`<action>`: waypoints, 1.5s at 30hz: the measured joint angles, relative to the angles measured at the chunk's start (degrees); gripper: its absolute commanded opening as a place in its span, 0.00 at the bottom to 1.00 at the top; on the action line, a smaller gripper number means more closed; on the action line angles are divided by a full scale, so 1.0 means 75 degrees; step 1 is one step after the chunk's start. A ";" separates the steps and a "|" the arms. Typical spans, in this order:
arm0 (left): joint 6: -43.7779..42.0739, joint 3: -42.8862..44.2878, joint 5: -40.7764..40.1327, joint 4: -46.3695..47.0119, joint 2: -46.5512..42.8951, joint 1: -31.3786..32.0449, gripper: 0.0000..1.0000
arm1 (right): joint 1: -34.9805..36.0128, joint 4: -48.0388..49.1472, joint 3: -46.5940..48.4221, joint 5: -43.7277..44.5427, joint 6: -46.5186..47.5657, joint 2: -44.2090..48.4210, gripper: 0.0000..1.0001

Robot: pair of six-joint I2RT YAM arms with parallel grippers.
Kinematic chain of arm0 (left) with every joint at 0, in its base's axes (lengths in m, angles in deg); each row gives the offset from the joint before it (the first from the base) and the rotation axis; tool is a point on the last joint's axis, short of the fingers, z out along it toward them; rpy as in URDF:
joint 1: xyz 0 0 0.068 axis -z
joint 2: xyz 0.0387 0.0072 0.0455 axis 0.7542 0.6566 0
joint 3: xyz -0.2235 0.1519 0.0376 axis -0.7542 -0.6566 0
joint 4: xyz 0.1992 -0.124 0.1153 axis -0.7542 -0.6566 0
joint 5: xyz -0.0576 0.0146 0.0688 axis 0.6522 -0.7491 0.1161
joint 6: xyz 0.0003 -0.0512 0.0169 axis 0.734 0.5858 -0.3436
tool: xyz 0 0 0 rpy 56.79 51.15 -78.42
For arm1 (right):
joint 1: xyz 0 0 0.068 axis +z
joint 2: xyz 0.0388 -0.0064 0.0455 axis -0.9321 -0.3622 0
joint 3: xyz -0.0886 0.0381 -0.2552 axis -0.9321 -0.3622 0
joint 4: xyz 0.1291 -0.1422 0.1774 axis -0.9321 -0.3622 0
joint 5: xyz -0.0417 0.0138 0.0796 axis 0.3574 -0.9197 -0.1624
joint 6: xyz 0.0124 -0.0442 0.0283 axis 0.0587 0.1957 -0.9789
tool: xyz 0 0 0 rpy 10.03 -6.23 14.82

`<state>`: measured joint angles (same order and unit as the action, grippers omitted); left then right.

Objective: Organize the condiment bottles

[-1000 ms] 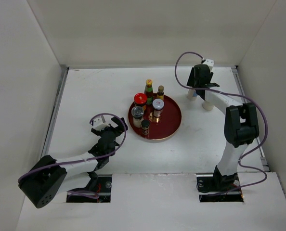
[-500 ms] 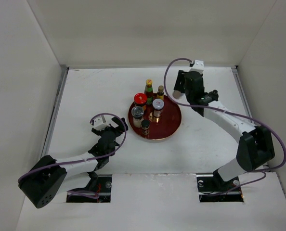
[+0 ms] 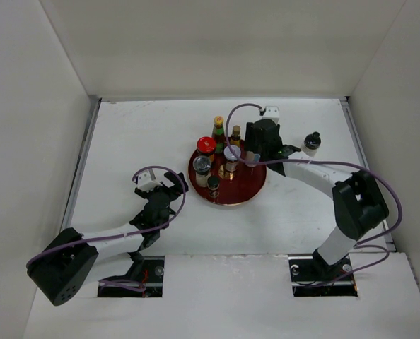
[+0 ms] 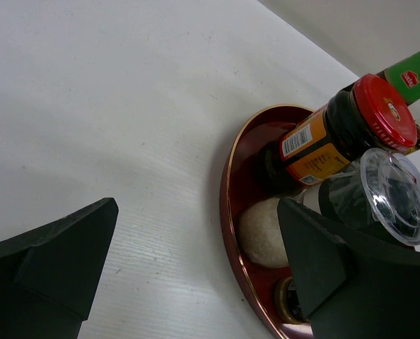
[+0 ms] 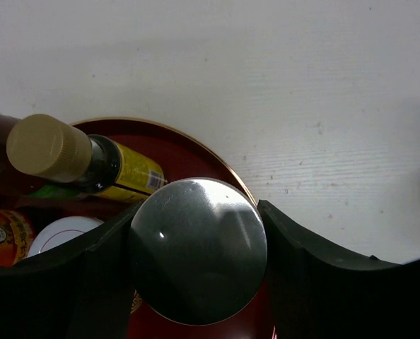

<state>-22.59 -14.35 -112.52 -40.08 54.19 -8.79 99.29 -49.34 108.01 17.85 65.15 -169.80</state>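
The right gripper (image 5: 196, 279), clamped on the upright silver-topped cylinder (image 5: 197, 247), holds it over the dark-red tray's (image 3: 242, 188) right part at centre frame, while the nearer left gripper (image 3: 170, 185) gapes empty at lower left.

The tray's (image 3: 247, 189) left and back are blocked by bottles (image 3: 205, 145), its right by the gripped cylinder (image 5: 196, 261); its near right is left bare.

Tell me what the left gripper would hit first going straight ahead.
Probably the rim of the red tray, near the red-capped jar, though depth is unclear.
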 measured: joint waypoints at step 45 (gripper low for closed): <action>0.0038 0.0102 0.0198 0.0017 0.0111 0.0000 1.00 | -0.3710 0.1017 -0.0816 0.0245 0.0006 -0.0539 0.59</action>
<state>-22.31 -13.58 -111.03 -39.95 55.02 -8.79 71.47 -41.71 101.89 19.68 65.20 -173.85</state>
